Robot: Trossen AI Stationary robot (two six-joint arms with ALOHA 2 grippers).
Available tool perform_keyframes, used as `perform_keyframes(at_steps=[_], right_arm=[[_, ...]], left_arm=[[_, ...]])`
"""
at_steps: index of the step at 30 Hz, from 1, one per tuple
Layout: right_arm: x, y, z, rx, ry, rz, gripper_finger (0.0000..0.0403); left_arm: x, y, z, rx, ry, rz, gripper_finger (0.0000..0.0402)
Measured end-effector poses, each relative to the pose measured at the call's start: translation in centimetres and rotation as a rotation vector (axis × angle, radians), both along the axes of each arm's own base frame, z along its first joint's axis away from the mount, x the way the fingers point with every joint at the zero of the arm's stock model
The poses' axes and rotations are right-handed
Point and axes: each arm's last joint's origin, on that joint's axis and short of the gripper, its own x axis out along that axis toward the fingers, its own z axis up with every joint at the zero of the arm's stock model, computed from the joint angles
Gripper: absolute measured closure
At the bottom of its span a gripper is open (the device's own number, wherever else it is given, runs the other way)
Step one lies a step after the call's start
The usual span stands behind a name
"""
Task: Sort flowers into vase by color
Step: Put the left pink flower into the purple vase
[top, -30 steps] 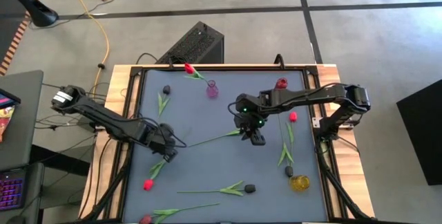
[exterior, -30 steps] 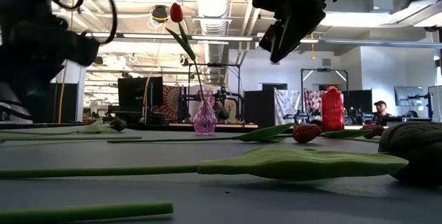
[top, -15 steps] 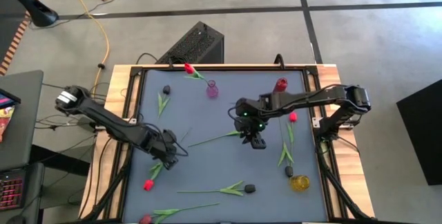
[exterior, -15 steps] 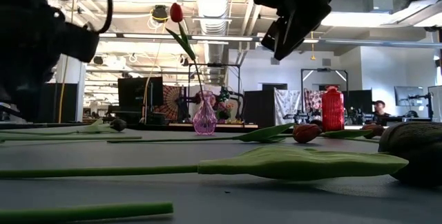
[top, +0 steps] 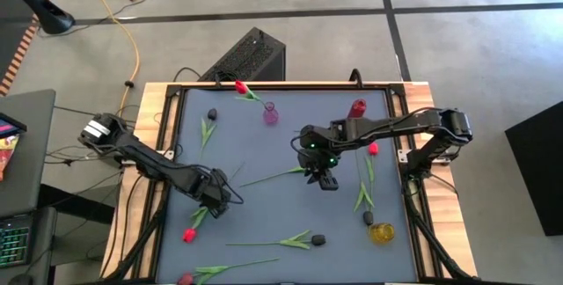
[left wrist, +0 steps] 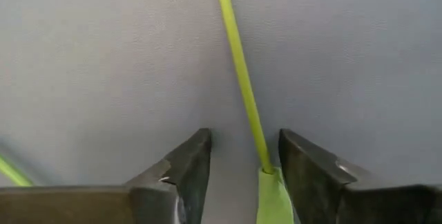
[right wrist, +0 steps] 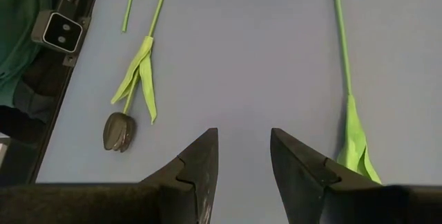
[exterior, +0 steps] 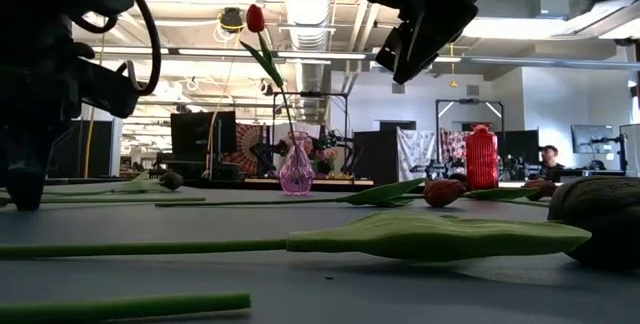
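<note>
Left gripper [top: 220,204] is now low over the grey table [top: 281,215], at its left side, and its fingers [left wrist: 186,165] stand apart on both sides of a thin green stem [left wrist: 238,65], not closed on it. This stem belongs to the red tulip [top: 188,233] that lies just below the gripper in the high view. Compared with one second ago, the left arm has reached further toward the table's near edge and the gripper has come down; in the low view its dark tip [exterior: 25,179] now almost touches the table surface.

Right gripper [top: 324,179] hangs above the middle of the table with its fingers [right wrist: 200,165] open and nothing between them. It has shifted only a little since the earlier frames. Under it lies a long stem with a leaf [top: 273,178].

One red tulip [top: 240,86] stands already in the purple vase [top: 270,114] at the far side. A red vase [top: 357,107] stands far right and a yellow vase [top: 381,232] near right. Other tulips lie scattered: a dark one [top: 211,114] far left, a dark one [top: 318,239] near the middle, a red one [top: 373,149] at the right.
</note>
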Motion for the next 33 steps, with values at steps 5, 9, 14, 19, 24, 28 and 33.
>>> perform_keyframes(at_steps=[5,9,14,19,24,28,33], right_arm=[[0.0,0.0,0.0,0.000,-0.003,-0.003,0.0244],[0.1,0.0,0.0,0.011,0.003,-0.021,0.0244],[0.2,0.1,0.1,0.010,-0.011,-0.019,0.0244],[0.4,0.7,0.2,-0.098,-0.079,0.055,0.0244],[0.8,2.2,0.4,-0.352,-0.187,0.180,0.0244],[1.3,4.0,0.8,-0.598,-0.305,0.303,0.0244],[2.3,6.2,1.4,-0.867,-0.479,0.409,0.0244]], left_arm=[[0.5,-0.3,0.8,0.013,-0.002,-0.037,0.0322],[0.8,-0.3,1.0,0.021,-0.018,-0.053,0.0391],[1.0,0.1,1.1,0.050,-0.044,-0.035,0.0399],[2.4,1.4,1.6,0.081,-0.166,-0.024,0.0401],[3.7,3.0,3.2,0.068,-0.332,-0.037,0.0401],[4.3,4.4,5.0,0.019,-0.461,-0.013,0.0401],[4.8,5.7,6.7,-0.081,-0.605,0.027,0.0401]])
